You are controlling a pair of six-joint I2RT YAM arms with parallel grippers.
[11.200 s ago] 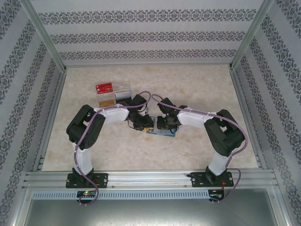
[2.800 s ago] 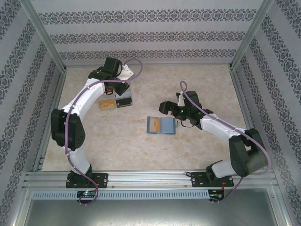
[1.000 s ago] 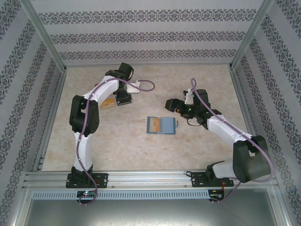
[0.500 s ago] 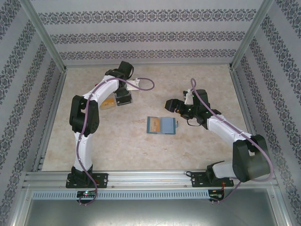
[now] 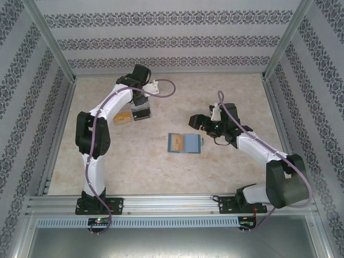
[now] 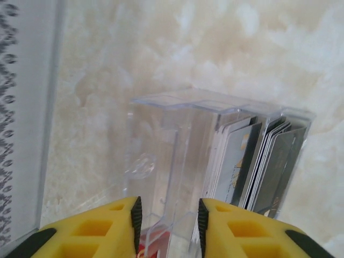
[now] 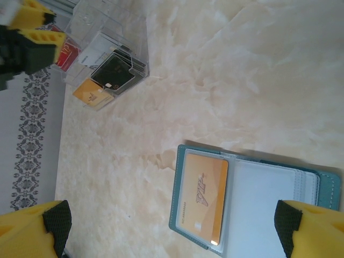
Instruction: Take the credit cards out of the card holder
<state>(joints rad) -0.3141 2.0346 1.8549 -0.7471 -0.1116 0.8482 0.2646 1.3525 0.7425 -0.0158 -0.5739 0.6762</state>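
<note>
The left tool [image 6: 166, 217] hung over the clear plastic compartment tray [image 6: 161, 134] at the far left of the marbled beige counter [image 5: 231, 91]. Its yellow fingers [image 6: 97, 231] stood partly spread, with a tray partition showing in the gap and nothing pinched. The right tool [image 7: 172, 231] hovered, spread wide, above the small blue-grey two-panel card holder [image 7: 266, 196]. The holder lay open and flat near the counter's middle, well apart from the tray. One tan-orange plastic credit card [image 7: 203, 196] sat in one panel's slot. The tray held grey cards [image 6: 242, 172], a black card [image 7: 115, 72], a red card [image 7: 67, 54] and a gold card [image 7: 92, 94].
</note>
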